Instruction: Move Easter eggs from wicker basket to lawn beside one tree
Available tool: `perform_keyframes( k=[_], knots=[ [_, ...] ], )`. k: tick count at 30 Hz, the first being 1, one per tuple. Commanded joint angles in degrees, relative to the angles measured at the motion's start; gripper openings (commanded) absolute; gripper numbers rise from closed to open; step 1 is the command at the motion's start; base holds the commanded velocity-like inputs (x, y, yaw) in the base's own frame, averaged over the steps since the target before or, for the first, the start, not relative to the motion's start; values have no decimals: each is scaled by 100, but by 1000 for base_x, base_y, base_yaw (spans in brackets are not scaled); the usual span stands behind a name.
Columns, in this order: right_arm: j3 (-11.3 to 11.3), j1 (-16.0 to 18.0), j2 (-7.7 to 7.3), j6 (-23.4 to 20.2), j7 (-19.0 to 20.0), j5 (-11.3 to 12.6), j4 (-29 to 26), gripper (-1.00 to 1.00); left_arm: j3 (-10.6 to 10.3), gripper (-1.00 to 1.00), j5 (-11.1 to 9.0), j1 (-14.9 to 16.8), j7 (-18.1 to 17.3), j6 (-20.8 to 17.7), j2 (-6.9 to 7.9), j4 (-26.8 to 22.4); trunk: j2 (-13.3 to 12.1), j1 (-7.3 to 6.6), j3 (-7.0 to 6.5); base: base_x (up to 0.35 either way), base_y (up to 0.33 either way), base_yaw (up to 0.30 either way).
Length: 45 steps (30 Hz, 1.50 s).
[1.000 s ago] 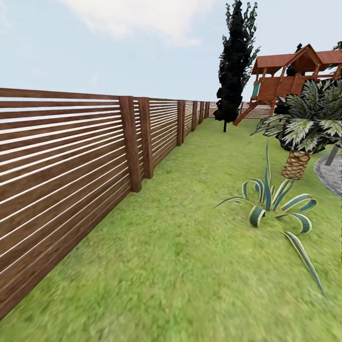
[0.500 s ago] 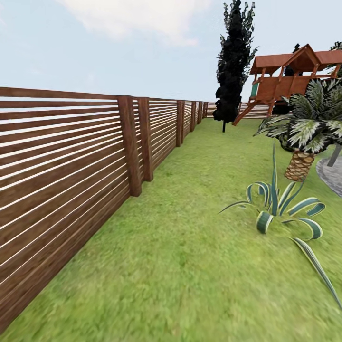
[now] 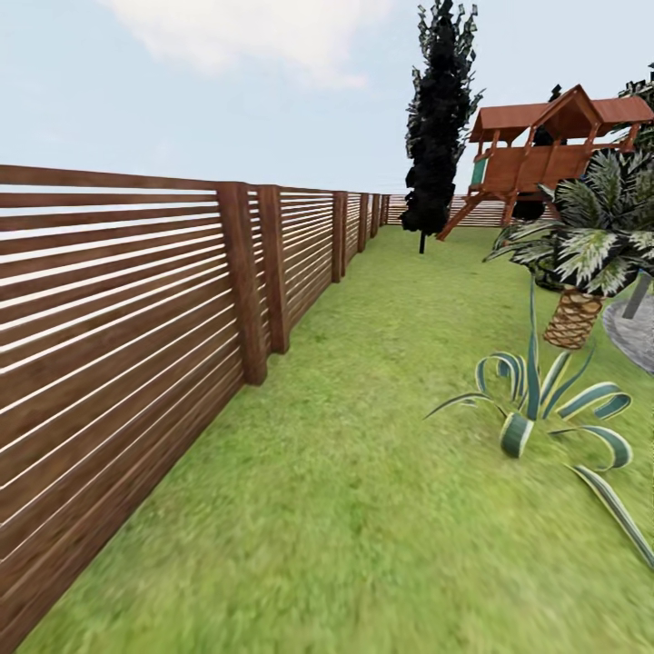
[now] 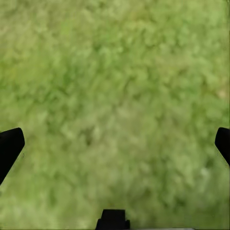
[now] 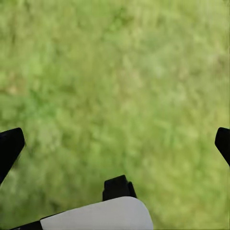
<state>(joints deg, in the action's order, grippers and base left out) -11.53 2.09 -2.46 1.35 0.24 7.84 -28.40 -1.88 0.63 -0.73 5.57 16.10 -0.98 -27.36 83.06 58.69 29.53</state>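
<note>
Spreading wide and empty, left hand [image 4: 115,143] and right hand [image 5: 115,143] overhang blurry lawn [image 3: 363,509].

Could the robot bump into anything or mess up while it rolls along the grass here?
Maybe. The wooden fence runs close along the robot's left, so drifting that way could scrape it. The striped spiky plant and the short palm stand ahead on the right, and it might brush their leaves. Both grippers, left and right, hang open over the lawn, holding nothing.
</note>
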Motion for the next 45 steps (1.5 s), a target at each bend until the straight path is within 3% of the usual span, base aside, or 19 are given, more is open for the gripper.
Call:
perform_keyframes(
  k=[1, 28, 45],
  knots=[
    [2, 2, 0, 14, 2, 60, 1, 100, -21, 100, 7, -2, 41, 7, 2, -6, 2, 4, 4, 327, 113, -50],
    [2, 2, 0, 13, 2, 60, 1, 100, -23, 100, 8, -6, 41, 7, 2, -6, 2, 4, 4, 329, 135, -31],
    [2, 2, 0, 14, 2, 60, 1, 100, -23, 100, 8, -5, 41, 14, 4, -6, 2, 4, 4, 330, 123, -113]
  ],
)
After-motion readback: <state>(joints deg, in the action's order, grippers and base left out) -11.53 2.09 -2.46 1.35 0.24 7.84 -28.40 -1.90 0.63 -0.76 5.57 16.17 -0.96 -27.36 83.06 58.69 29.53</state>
